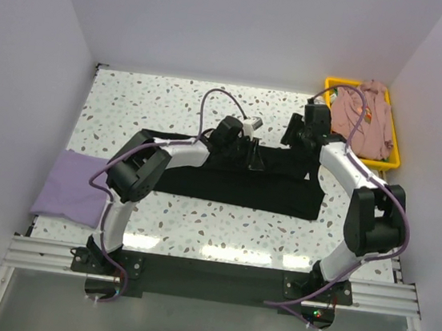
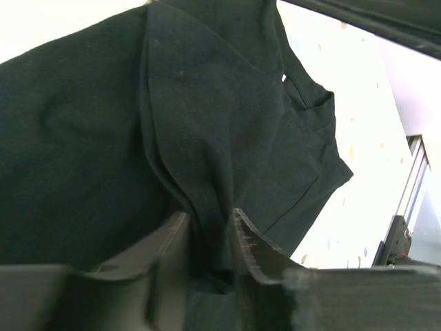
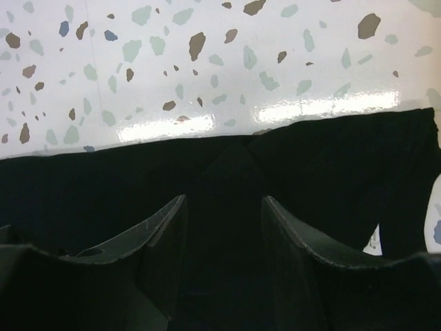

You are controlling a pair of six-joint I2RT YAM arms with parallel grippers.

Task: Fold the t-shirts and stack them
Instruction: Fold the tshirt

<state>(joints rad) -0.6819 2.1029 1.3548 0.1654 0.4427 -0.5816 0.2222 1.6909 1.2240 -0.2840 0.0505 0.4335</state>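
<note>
Yellow bin [image 1: 382,164] blocks far-right corner; lavender tee [image 1: 73,188] near-left; black tee [image 1: 234,187] spans centre; tabletop [image 1: 148,100] open far-left.

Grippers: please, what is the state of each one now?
Left gripper: closed on a fold of the black t-shirt.
Right gripper: open, holding nothing, over the same shirt.

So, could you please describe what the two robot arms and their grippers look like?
The left arm and right arm have white links, black joints and looping purple cables. The left gripper and right gripper have black, tapered fingers.
</note>
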